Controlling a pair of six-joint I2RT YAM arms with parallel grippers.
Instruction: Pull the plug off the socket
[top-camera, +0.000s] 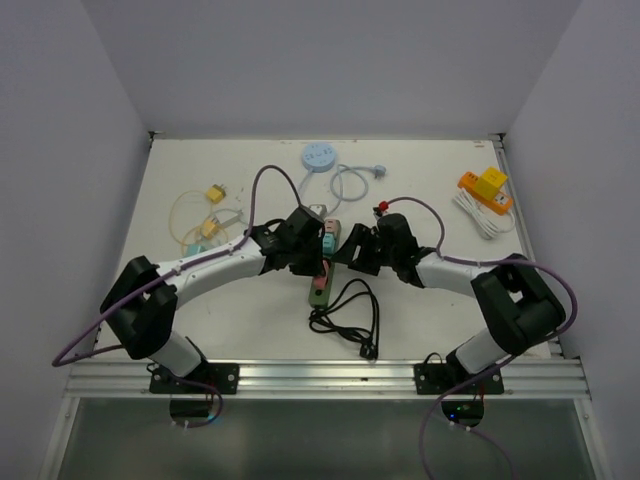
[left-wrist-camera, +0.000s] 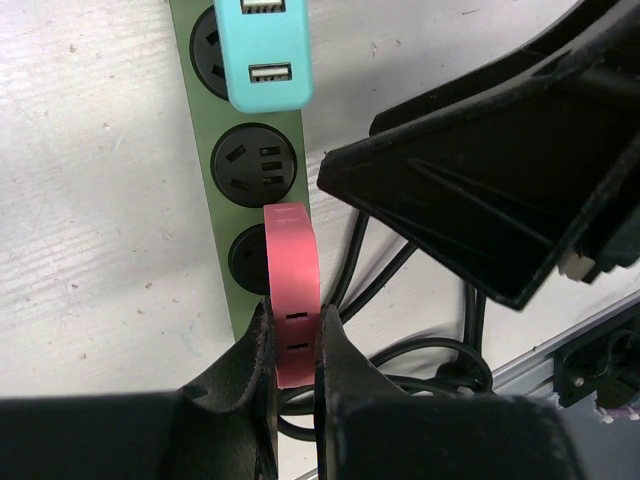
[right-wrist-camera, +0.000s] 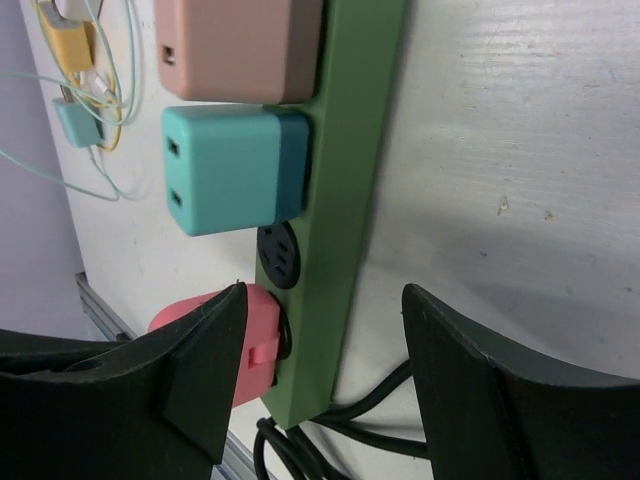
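Note:
A green power strip (top-camera: 318, 287) lies in the middle of the table between my two arms. In the left wrist view a pink-red plug (left-wrist-camera: 290, 255) sits in the strip's (left-wrist-camera: 200, 200) last socket, nearest the cable end. My left gripper (left-wrist-camera: 293, 322) is shut on this plug, one finger on each flat side. The right wrist view shows the same plug (right-wrist-camera: 256, 335) seated in the strip (right-wrist-camera: 345, 200). My right gripper (right-wrist-camera: 325, 295) is open and straddles the strip's end. One finger is beside the plug, the other over the table on the far side.
A teal adapter (right-wrist-camera: 225, 170) and a beige-pink adapter (right-wrist-camera: 235, 45) fill other sockets, with one bare socket (left-wrist-camera: 250, 165) between teal and plug. The black cable (top-camera: 350, 320) coils near the front edge. A blue round hub (top-camera: 320, 157), orange block (top-camera: 485, 187) and yellow connectors (top-camera: 205, 225) lie further back.

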